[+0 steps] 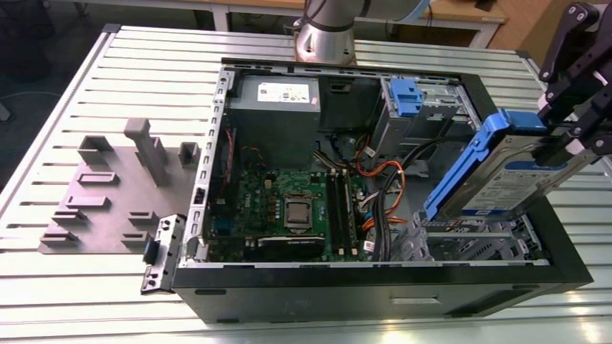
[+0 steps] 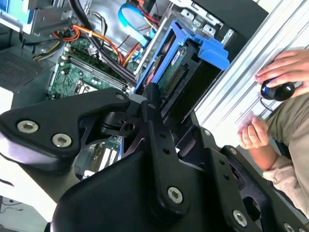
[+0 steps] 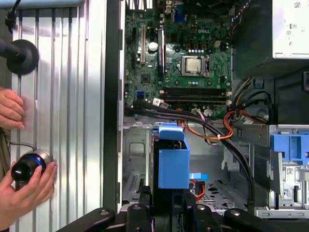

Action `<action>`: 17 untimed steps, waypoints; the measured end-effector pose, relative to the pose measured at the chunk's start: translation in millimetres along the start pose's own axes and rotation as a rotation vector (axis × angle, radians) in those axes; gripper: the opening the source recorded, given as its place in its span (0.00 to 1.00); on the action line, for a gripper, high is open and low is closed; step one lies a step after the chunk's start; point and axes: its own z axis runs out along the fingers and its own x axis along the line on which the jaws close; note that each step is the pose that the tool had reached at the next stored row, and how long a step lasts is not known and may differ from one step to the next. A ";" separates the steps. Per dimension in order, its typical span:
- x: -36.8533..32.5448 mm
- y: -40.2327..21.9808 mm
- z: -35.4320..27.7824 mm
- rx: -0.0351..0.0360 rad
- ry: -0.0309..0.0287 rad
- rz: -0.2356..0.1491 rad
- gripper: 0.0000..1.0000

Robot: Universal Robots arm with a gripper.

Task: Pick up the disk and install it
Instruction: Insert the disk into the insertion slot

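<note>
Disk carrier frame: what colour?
Bright blue carrier frame on the disk; clearest in the exterior view.

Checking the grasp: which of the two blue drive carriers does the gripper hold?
The disk, tilted above the case at the exterior view's right, clamped in the gripper; the other blue carrier sits inside the case.

From my station, the arm's base (image 1: 323, 39) reads as a plain silver-grey cylinder with a darker collar above it. The gripper (image 1: 574, 143) is mostly matte black, with whitish pieces at the fingers. In the second wrist view I see its flat linkage bars (image 2: 72, 121) with rounded ends, pinned together at the joints and dotted with silver screw heads (image 2: 28, 126). Behind them sits a smooth, bulky black housing (image 2: 120, 198).
</note>
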 end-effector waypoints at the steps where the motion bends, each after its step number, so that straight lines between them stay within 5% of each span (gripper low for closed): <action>1: 0.0 -1.3 0.3 0.0000 0.0001 0.000 0.35; 6: 0.2 -2.0 0.5 0.0000 0.0000 0.000 0.35; 10: 1.8 -2.1 0.8 -0.0003 -0.0174 0.000 0.35; 17: 7.6 -2.3 4.8 -0.0003 -0.0211 -0.001 0.35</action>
